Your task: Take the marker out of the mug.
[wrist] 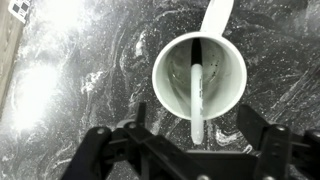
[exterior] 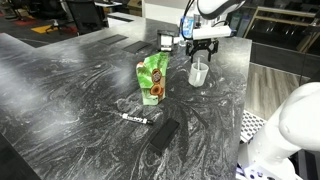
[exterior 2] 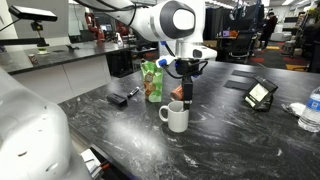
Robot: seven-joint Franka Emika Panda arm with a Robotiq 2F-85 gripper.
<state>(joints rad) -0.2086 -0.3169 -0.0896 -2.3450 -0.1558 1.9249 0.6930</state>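
Observation:
The white mug [wrist: 165, 75] stands upright on the dark marbled table and shows in both exterior views [exterior: 198, 73] [exterior 2: 177, 118]. The marker [wrist: 197, 95] stands in it, looks pale under glare, and leans on the near rim with its upper end sticking out. My gripper [wrist: 195, 122] hangs directly above the mug, open, with one finger on each side of the marker's upper end and not touching it. In both exterior views the gripper [exterior: 203, 52] [exterior 2: 186, 92] points straight down over the mug's mouth.
A green snack pouch [exterior: 153, 80] [exterior 2: 152, 80] stands beside the mug. A black marker with whitish bands [exterior: 134, 118] and a flat black object [exterior: 164, 135] lie on the table. A small tilted device [exterior 2: 260, 93] and a water bottle [exterior 2: 311, 108] stand farther off.

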